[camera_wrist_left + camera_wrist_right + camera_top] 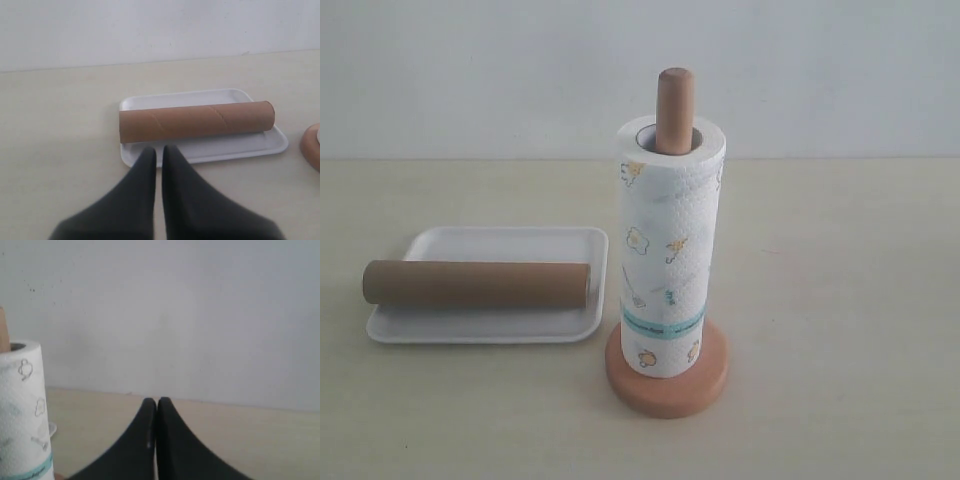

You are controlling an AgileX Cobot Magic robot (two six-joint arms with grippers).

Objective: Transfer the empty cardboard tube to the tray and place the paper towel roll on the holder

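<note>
One tube [196,121] lies on the one tray [260,147], just ahead of the left hand [159,151], its long axis crosswise to the fingers. One roll [22,410] stands upright over the one holder [674,95], off to one side of the right hand [157,402]. Both hands are closed and empty; the task looks done.
</note>
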